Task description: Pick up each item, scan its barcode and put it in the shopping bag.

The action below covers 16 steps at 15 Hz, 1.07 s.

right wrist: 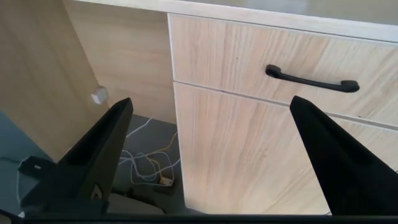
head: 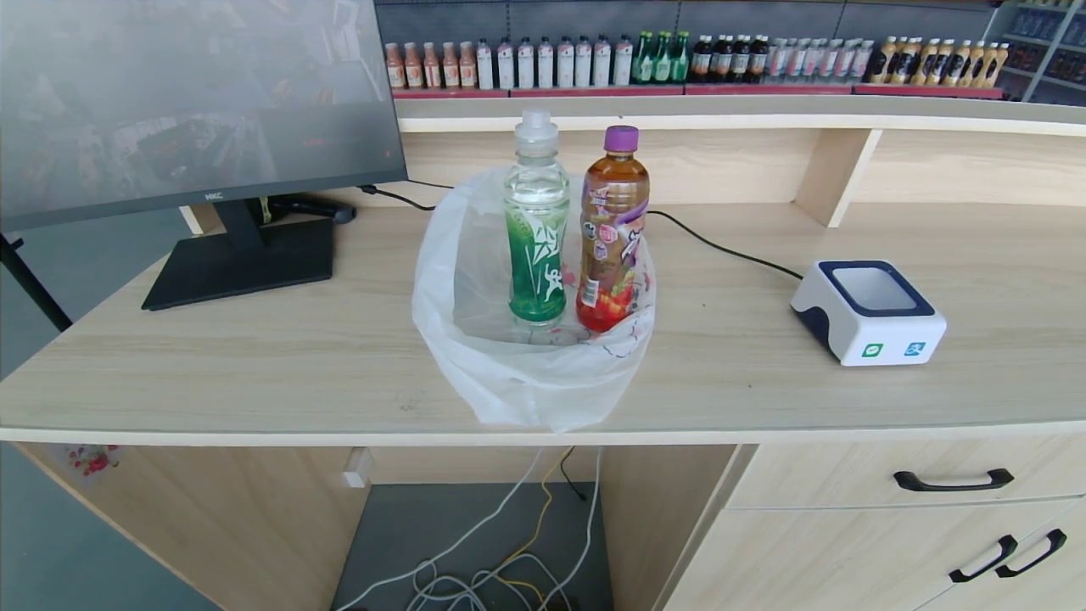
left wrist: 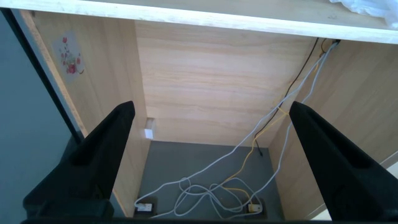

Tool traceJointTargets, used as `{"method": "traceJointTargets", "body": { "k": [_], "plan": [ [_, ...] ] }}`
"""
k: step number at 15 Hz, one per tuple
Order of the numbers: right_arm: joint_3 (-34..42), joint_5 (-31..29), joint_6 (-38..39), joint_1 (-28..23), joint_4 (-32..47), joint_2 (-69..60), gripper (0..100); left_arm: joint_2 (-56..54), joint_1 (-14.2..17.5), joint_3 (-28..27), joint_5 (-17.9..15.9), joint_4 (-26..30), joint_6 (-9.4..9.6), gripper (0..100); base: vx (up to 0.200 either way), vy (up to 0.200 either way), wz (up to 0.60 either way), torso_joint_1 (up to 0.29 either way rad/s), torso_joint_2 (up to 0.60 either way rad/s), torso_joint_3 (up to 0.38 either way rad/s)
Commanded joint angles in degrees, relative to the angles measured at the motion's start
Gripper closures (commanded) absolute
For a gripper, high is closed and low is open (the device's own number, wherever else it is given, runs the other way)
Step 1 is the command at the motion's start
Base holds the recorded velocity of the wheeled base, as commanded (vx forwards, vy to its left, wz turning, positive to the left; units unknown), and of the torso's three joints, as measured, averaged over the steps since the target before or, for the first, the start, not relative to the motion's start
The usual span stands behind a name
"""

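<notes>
Big wooden counter (head: 764,382); the monitor (head: 187,93) at its far left is cut off. The shopping bag (head: 517,382) sits mid-counter with the green bottle (head: 536,255) and purple-capped bottle (head: 611,238) upright inside, bases blurred by plastic. Scanner (head: 867,311) sits right. Left pincer (left wrist: 211,109) and right pincer (right wrist: 210,102) are below the counter, fingers spread apart.

Green-labelled clear bottle (head: 536,225), purple-capped amber bottle (head: 611,233), translucent white shopping bag (head: 475,356), white-and-navy scanner (head: 867,312), pale woodgrain counter (head: 254,365)

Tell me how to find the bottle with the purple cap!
On the wooden counter, between the black monitor and the white scanner, sits a white shopping bag with two upright bottles. The purple-cap bottle is nearer the scanner and holds brown drink, while the green bottle has a clear cap.
</notes>
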State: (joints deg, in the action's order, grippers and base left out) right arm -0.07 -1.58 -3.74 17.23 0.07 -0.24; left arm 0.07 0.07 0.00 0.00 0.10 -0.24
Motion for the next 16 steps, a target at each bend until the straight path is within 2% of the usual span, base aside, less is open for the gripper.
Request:
{"method": "traceJointTargets", "body": {
  "k": [1,16],
  "plan": [
    [0.0,0.0,0.3,0.1,0.0,0.2,0,0.0,0.0,0.0,0.0,0.0,-0.02,0,0.0,0.0,0.0,0.0,0.0,0.0],
    [0.0,0.1,2.9,0.1,0.0,0.2,0,0.0,0.0,0.0,0.0,0.0,-0.02,0,0.0,0.0,0.0,0.0,0.0,0.0]
  ]
}}
